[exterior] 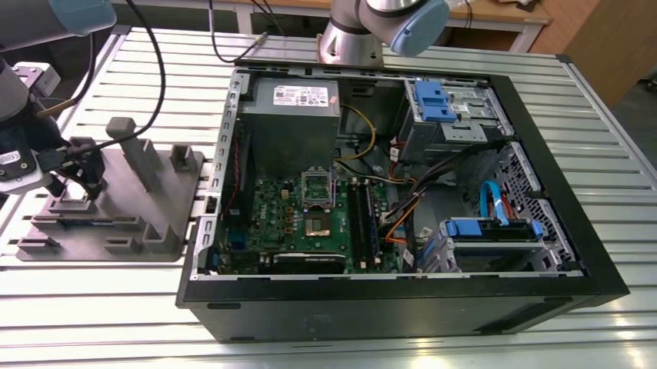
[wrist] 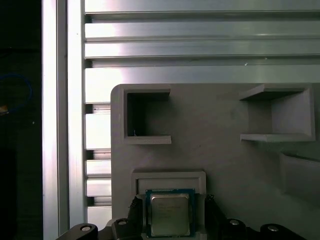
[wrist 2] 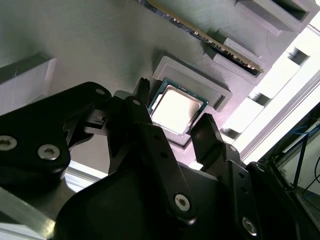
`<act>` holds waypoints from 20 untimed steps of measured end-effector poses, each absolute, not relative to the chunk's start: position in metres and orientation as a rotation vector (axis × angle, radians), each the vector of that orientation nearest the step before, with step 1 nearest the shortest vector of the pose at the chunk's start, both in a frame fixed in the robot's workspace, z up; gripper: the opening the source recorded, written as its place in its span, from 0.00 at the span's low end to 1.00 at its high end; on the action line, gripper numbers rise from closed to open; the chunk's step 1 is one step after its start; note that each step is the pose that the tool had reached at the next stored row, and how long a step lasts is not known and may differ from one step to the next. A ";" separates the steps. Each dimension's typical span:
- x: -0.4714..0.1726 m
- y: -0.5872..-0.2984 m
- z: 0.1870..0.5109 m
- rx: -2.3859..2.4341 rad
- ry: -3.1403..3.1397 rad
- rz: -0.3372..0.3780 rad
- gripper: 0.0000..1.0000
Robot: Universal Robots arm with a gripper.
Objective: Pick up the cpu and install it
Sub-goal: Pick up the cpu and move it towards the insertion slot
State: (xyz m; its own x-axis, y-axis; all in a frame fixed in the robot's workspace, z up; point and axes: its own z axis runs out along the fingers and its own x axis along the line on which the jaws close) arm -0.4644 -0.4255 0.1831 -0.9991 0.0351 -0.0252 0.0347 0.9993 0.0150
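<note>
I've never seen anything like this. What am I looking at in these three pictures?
A robot arm's tool hangs over a grey fixture on a slotted metal table, beside an open computer case: that is the exterior view, from a camera off the arm. Both wrist views come from cameras riding on the arm. They show the cpu, a small silver square, lying in a recess of the fixture, with the tool's open fingers on either side. Nothing is held.

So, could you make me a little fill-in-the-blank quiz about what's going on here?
1. The jaws flank the cpu, standing ____ (open or shut).
2. The grey fixture stands at the exterior view's ____, beside the computer case.
3. The cpu's outline is ____.
Missing words: open; left; square.
</note>
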 end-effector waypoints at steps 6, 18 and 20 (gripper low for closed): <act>-0.464 -0.426 0.183 0.054 3.116 0.023 0.60; -0.464 -0.426 0.183 0.054 3.116 0.023 0.47; -0.464 -0.425 0.184 0.054 3.115 0.023 0.47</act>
State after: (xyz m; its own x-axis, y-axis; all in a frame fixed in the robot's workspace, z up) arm -0.4643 -0.4255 0.1838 -0.9991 0.0351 -0.0255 0.0347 0.9993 0.0154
